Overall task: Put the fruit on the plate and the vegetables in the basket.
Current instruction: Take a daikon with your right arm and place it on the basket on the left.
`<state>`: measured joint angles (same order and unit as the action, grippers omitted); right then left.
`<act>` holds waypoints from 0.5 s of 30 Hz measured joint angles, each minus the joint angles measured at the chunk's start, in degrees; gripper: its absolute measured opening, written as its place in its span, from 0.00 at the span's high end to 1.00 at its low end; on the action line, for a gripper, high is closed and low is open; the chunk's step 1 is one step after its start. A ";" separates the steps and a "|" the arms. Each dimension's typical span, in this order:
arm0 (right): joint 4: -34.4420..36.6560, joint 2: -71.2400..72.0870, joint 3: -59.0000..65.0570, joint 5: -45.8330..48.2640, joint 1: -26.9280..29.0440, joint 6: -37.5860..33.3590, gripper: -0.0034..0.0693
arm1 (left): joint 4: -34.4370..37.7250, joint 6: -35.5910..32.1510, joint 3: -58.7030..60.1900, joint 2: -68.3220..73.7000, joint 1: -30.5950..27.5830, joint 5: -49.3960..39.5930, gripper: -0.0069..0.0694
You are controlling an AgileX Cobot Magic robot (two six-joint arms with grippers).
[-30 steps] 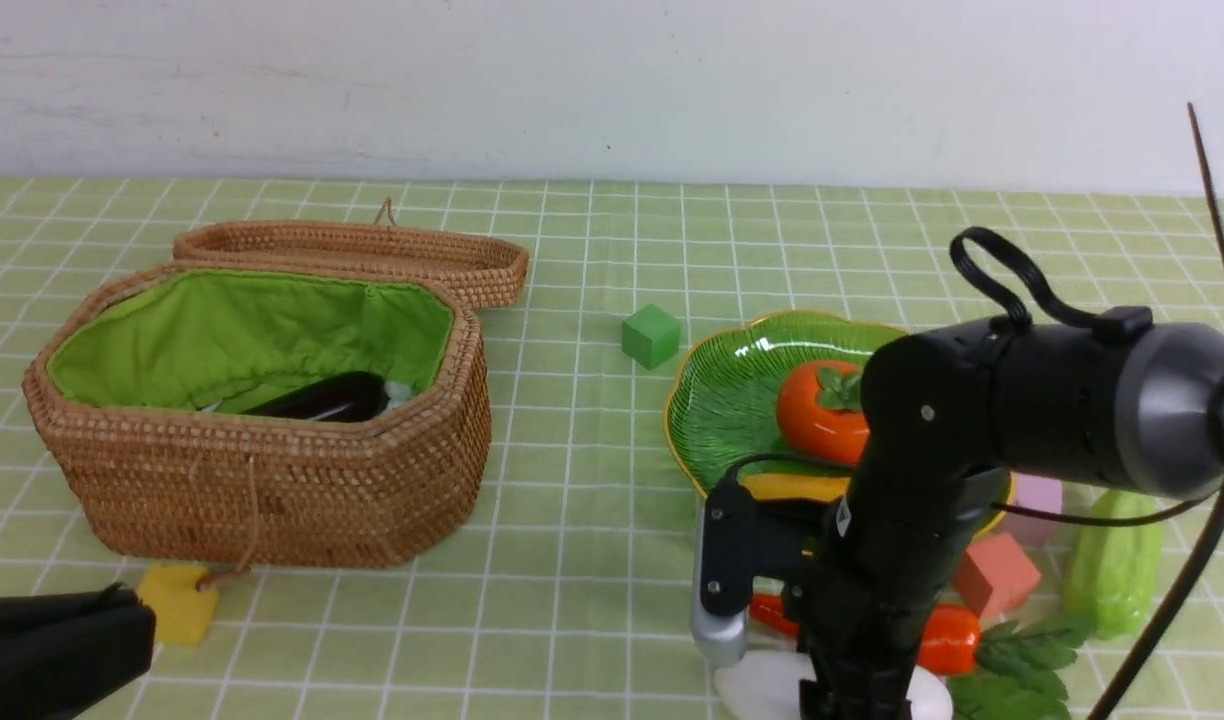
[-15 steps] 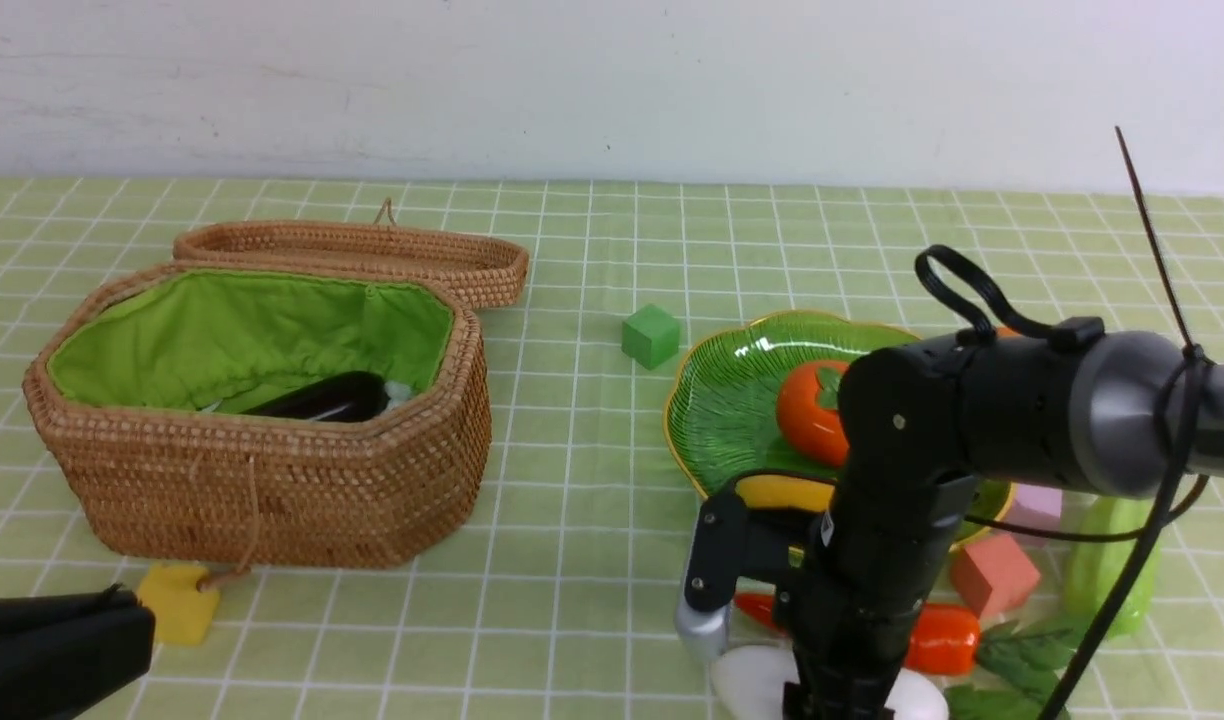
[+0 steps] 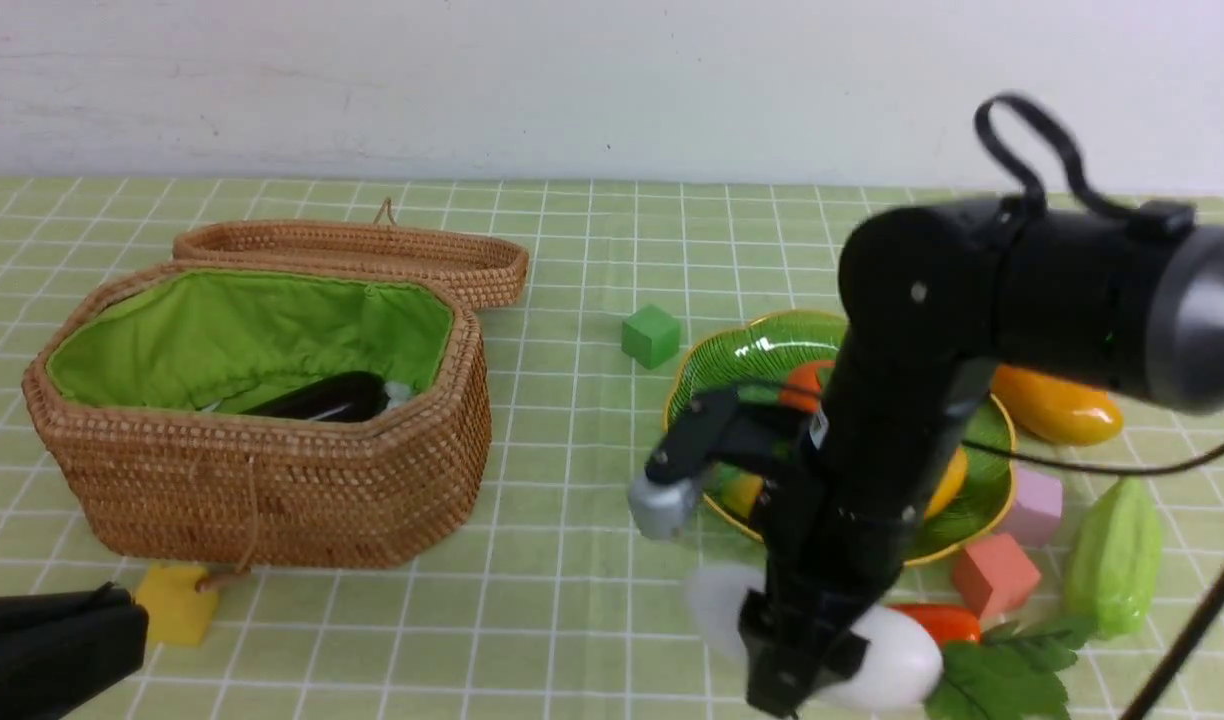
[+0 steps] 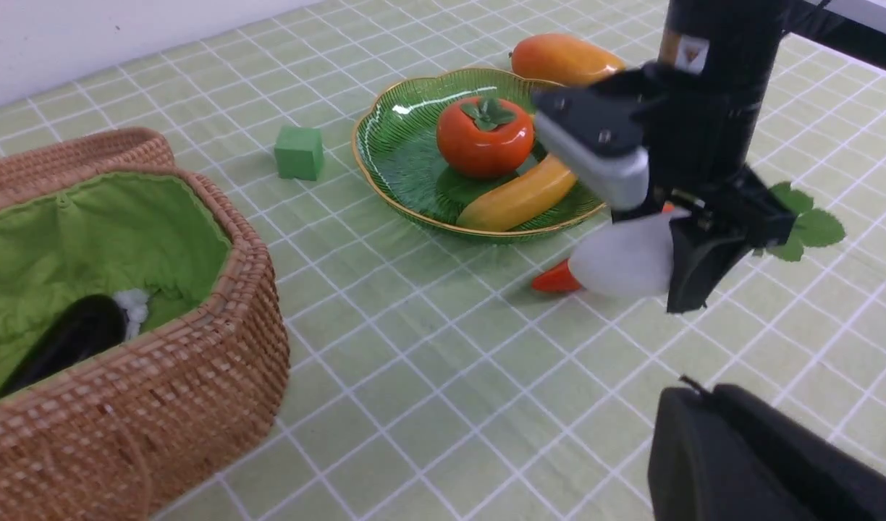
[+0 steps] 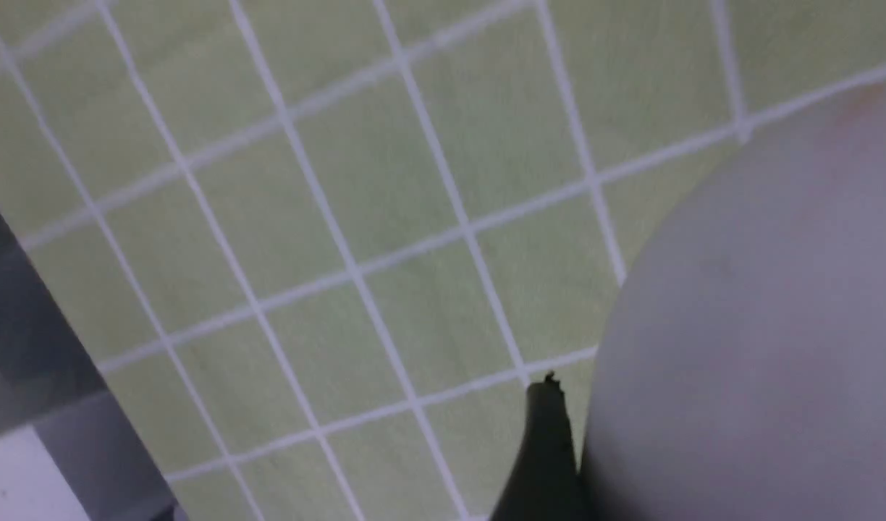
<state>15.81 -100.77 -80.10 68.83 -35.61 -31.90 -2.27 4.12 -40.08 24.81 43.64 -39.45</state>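
Note:
My right gripper (image 3: 822, 660) is shut on the white radish (image 3: 882, 655), which hangs tilted just above the cloth in front of the plate (image 3: 747, 360). In the right wrist view the radish (image 5: 761, 325) fills the space beside one dark finger (image 5: 548, 449). The persimmon (image 4: 483, 134) and banana (image 4: 519, 199) lie on the plate; the mango (image 3: 1057, 410) lies behind it. The eggplant (image 3: 322, 398) lies in the open basket (image 3: 262, 480). The red pepper (image 3: 937, 620), leafy sprig (image 3: 1002, 670) and gourd (image 3: 1117, 555) lie at the right front. My left gripper (image 3: 52, 650) is shut and empty, high above the cloth at the left front.
A green cube (image 3: 651, 335) sits between basket and plate. A yellow cube (image 3: 177, 600) lies by the basket's string loop. Pink (image 3: 1034, 505) and salmon (image 3: 994, 575) cubes sit right of the plate. The basket lid (image 3: 352, 255) lies open behind the basket.
My right arm has risen and shifted left, lifting the radish off the cloth; the mango behind the plate has come into sight. The left gripper has not moved.

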 joint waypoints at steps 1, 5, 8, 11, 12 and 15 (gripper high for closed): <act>-0.11 0.81 -1.94 0.16 -0.59 1.30 0.26 | -1.11 0.46 0.00 0.00 0.00 0.06 0.93; -0.50 1.59 -14.38 -4.05 -4.47 5.12 0.26 | -14.51 10.08 0.00 0.00 0.00 -0.07 0.93; 0.19 0.09 -19.52 -9.58 -5.90 5.24 0.26 | -23.62 18.08 0.00 0.00 0.00 -0.88 0.93; 2.39 -4.62 -27.98 -20.53 -8.00 2.98 0.26 | -40.48 34.96 0.00 0.00 0.00 -2.86 0.93; 3.15 -5.95 -29.45 -23.27 -8.30 1.94 0.26 | -43.88 38.30 0.00 0.00 0.00 -3.07 0.93; 6.26 -10.79 -33.05 -32.96 -9.67 -2.27 0.26 | -52.89 47.38 -0.13 -0.06 0.00 -3.53 0.93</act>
<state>22.07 -111.56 -113.15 35.87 -45.27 -34.18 -55.16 51.50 -40.21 24.75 43.64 -42.98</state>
